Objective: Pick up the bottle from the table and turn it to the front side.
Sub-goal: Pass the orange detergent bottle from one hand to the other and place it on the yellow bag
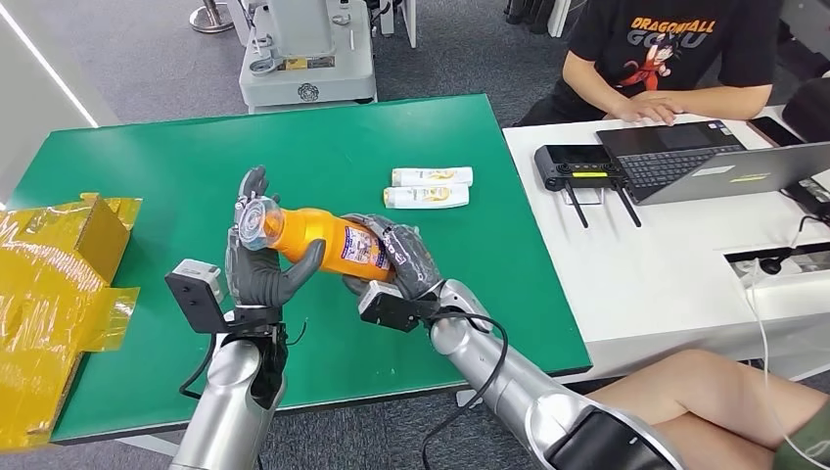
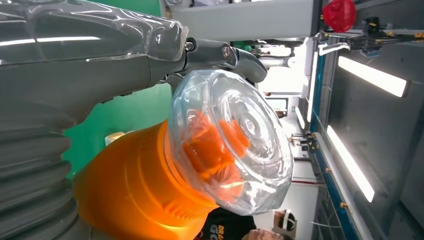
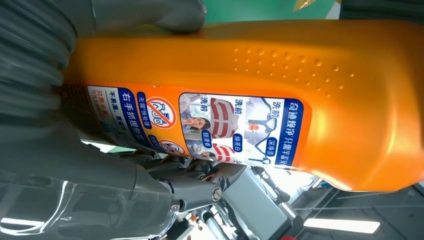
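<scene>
While the orange bottle lies sideways in the air above the green table, the left hand grips its clear cap end and the right hand grips its bottom, so both can roll it

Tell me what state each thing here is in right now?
orange bottle: lifted off the table, lying sideways, clear cap on
left hand: holds the bottle's cap end
right hand: holds the bottle's base end
two white tubes: lying flat on the green table
laptop: open, a person's hands resting at its edge
</scene>
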